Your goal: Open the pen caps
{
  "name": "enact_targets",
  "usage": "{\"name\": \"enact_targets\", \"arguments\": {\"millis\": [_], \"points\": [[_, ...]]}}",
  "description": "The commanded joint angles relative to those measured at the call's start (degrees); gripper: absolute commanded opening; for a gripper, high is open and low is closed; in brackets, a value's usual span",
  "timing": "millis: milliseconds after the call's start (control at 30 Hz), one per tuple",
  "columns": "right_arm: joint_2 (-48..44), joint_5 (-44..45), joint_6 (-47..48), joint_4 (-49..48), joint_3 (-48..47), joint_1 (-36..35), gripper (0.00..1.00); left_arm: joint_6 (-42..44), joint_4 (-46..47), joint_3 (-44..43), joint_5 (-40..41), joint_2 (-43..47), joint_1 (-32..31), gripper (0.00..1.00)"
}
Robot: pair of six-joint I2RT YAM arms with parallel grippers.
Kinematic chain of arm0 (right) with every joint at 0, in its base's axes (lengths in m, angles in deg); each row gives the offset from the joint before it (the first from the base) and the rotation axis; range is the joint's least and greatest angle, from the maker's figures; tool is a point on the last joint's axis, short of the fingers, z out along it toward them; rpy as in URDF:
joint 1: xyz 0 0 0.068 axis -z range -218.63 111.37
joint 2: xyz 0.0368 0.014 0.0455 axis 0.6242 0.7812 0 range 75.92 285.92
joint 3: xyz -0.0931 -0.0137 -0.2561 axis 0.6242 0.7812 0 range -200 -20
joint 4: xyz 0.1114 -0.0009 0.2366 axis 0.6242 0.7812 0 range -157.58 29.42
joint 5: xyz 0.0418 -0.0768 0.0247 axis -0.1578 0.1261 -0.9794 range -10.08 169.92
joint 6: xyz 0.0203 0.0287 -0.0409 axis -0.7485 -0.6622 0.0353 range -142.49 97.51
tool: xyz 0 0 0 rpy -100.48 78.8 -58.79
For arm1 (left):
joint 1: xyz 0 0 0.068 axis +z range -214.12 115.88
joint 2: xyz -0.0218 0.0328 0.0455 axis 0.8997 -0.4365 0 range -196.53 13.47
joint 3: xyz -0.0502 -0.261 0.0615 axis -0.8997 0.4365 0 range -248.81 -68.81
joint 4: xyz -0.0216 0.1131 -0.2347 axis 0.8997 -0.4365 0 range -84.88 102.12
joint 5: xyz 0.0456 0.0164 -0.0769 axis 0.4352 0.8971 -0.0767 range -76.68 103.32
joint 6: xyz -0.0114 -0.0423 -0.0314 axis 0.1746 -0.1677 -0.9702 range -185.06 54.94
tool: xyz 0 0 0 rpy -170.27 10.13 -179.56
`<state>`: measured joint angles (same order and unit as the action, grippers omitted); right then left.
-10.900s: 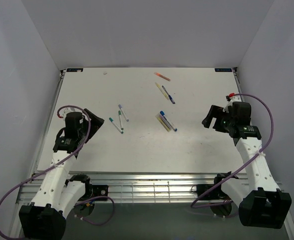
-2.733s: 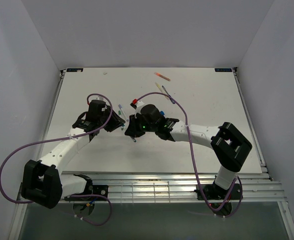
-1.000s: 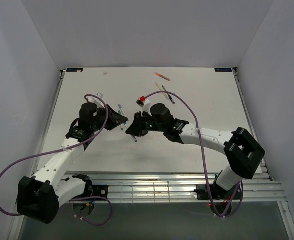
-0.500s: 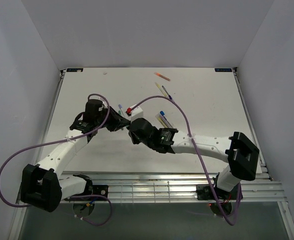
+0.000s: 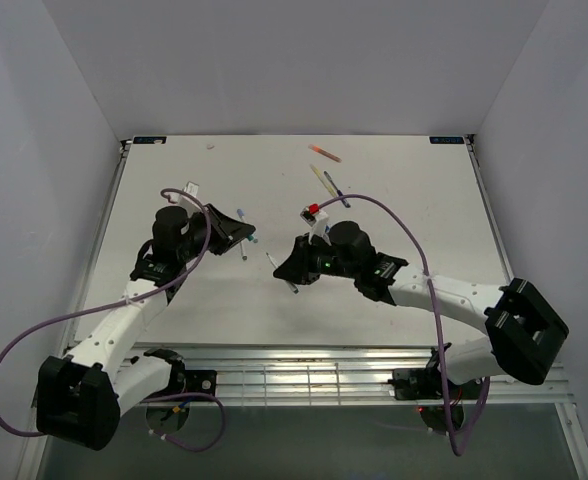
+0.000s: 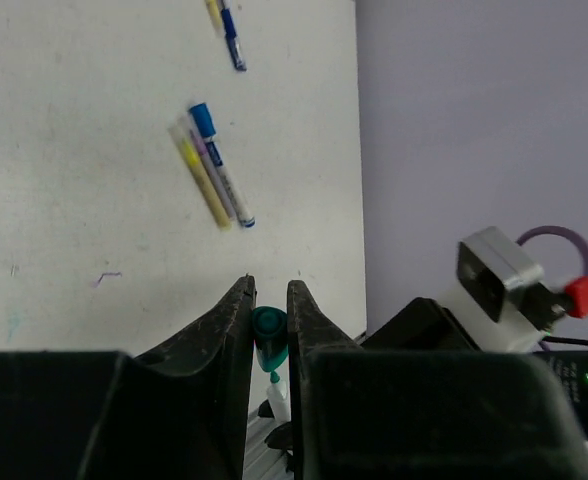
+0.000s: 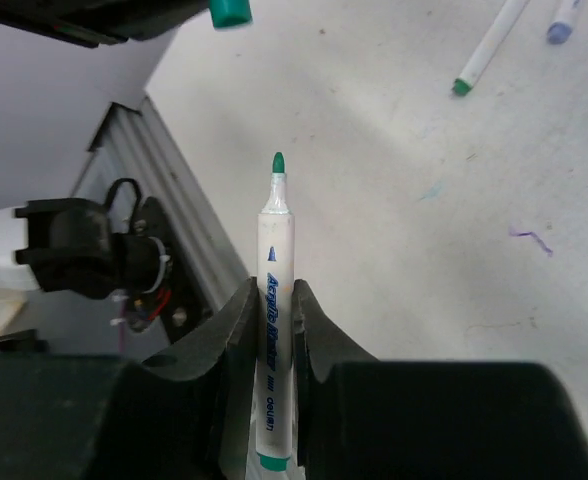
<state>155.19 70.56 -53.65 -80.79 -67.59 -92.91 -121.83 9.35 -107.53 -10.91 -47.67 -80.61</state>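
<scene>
Both arms have pulled apart since a moment ago, and the cap is off now. Now the left fingers (image 6: 242,305) are squeezed shut on the teal-green pen cap (image 6: 269,332). Over on the other side, the right fingers (image 7: 240,315) are squeezed shut on the white pen (image 7: 277,240). Its green tip is bare, a little way from the cap. Some other pens (image 6: 212,180) lie on the counter (image 5: 174,310).

white table (image 5: 209,305), both arms reaching inward from the near edge. left gripper (image 5: 246,235) pinched on a small teal cap (image 5: 256,240). just apart from it, right gripper (image 5: 288,271) clamped around a white pen (image 5: 272,261), slanting across the jaws. farther back, orange pen (image 5: 324,152) near the far edge, yellow pen (image 5: 321,178) beside a blue pen (image 5: 336,190). purple cables (image 5: 441,335) looping over each arm.
</scene>
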Motion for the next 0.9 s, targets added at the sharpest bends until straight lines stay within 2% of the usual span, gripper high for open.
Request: {"name": "enact_targets", "arguments": {"millis": [0,33,133,200,300,333,400,433,500,633,867], "points": [[-1.83,-21.56,-13.20,-16.73,4.17,3.82,0.08,3.33,10.32,2.50,0.76,4.01,1.11,0.00],[-2.01,-23.75,-15.14,-21.37,4.61,4.18,0.08,3.94,11.28,2.94,0.24,4.45,1.20,0.00],[-1.57,-26.23,-20.61,-26.07,5.06,5.06,0.08,5.00,10.42,3.04,-0.12,4.46,1.20,0.00],[-1.83,-24.22,-16.94,-20.13,2.79,4.89,0.08,6.32,8.40,1.03,1.11,3.58,1.20,0.00],[-3.50,-17.90,-12.27,-9.05,2.33,5.76,0.08,11.49,-6.24,-5.55,6.53,-2.29,1.20,0.00],[-4.20,-13.53,-10.96,-6.24,2.07,5.94,0.08,13.51,-14.12,-10.45,7.78,-4.40,1.11,0.00],[-4.47,-7.80,-6.23,5.26,0.15,5.94,0.08,18.52,-18.40,-12.87,8.41,-8.37,1.11,0.00],[-4.38,-1.94,-5.24,8.87,-0.39,5.94,0.08,19.93,-19.37,-12.61,7.80,-8.72,0.94,0.00],[-4.29,3.28,-3.92,15.82,-0.40,5.94,0.08,21.17,-19.30,-10.86,7.09,-8.82,0.32,0.00],[-4.21,15.31,-4.96,20.24,2.85,5.77,0.08,21.18,-17.72,-7.08,6.21,-9.69,-5.21,0.00],[-0.08,20.00,-7.43,21.48,7.16,4.89,0.08,18.37,-15.43,-1.89,10.69,-13.21,-14.79,0.00]]}}
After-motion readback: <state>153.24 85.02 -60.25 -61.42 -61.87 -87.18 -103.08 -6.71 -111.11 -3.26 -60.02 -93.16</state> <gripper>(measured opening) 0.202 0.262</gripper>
